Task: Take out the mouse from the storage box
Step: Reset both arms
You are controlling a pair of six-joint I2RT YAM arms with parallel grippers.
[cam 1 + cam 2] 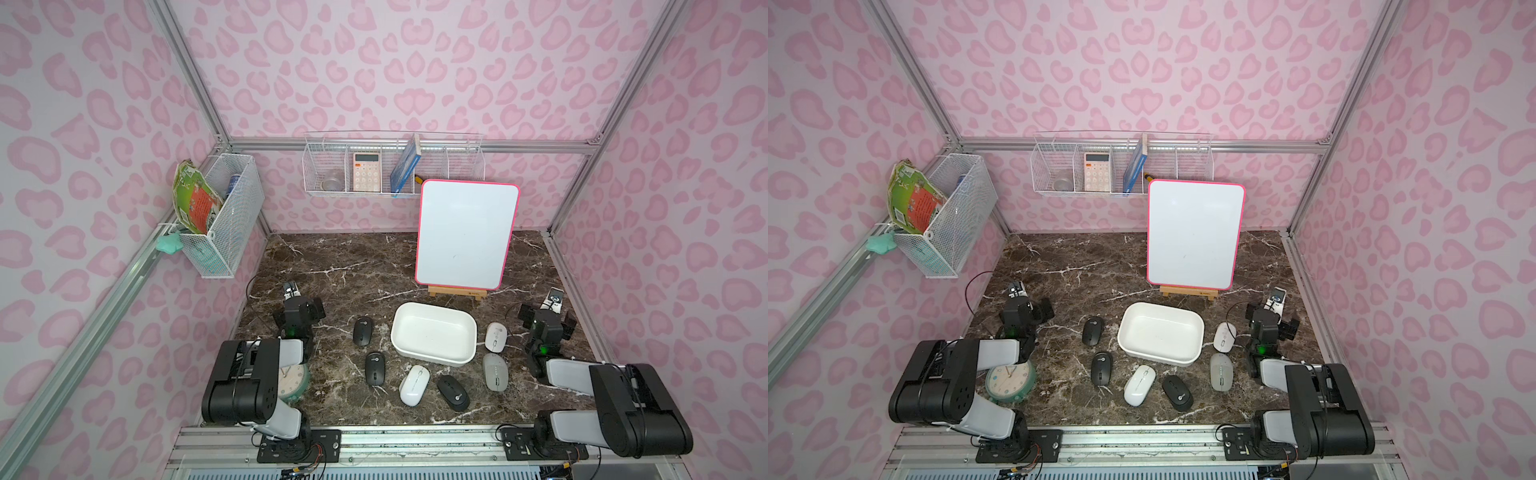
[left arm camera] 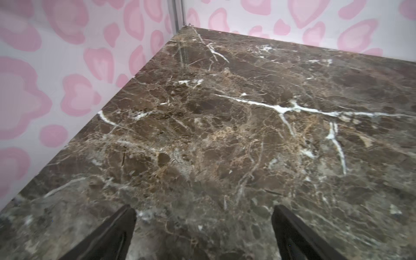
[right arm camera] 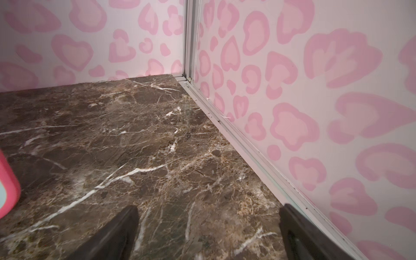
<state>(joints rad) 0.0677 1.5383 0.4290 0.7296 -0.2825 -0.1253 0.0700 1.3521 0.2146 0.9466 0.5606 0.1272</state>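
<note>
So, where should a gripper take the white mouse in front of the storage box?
Probably across its two long sides, mid-body, from straight above. The white mouse lies flat, a low dome, its length slanted toward the storage box, so the jaws should turn to match.

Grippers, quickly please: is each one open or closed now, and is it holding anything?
Left gripper: open, holding nothing.
Right gripper: open, holding nothing.
</note>
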